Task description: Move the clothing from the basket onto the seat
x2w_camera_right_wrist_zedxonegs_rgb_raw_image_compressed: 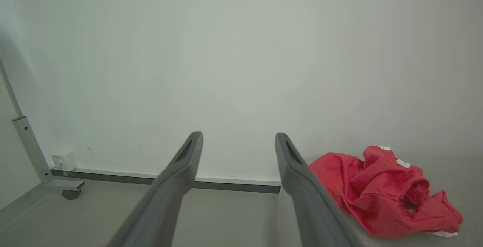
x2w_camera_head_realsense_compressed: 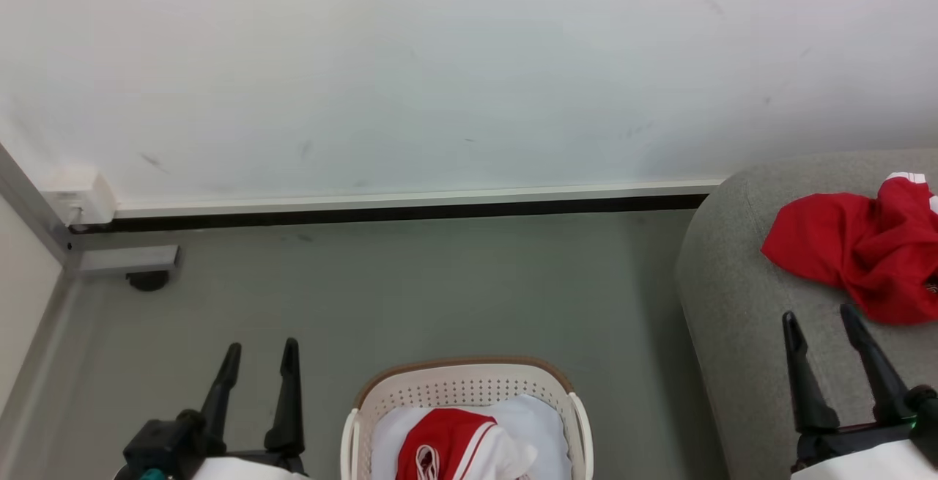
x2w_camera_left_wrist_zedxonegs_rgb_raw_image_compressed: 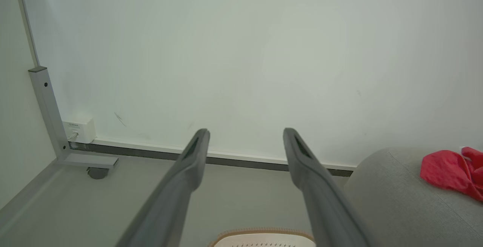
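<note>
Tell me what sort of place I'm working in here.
Probably a mock living-room corner in a lab, not a real home: a grey sofa and a laundry basket on a bare floor, a plain white wall, and a metal frame on a castor.

On the grey floor [x2w_camera_head_realsense_compressed: 440,297]: the basket [x2w_camera_head_realsense_compressed: 454,392] at the head view's bottom centre, well apart from a metal frame foot [x2w_camera_head_realsense_compressed: 128,260] and its caster [x2w_camera_head_realsense_compressed: 146,281] at the left by the wall. To the right of the basket, near it, the grey sofa [x2w_camera_head_realsense_compressed: 733,304], also on the floor, with a crumpled red garment [x2w_camera_head_realsense_compressed: 843,245] lying on top near its rounded end. Inside the basket, on a white liner [x2w_camera_head_realsense_compressed: 542,421], a red-and-white striped garment [x2w_camera_head_realsense_compressed: 447,443].
</note>
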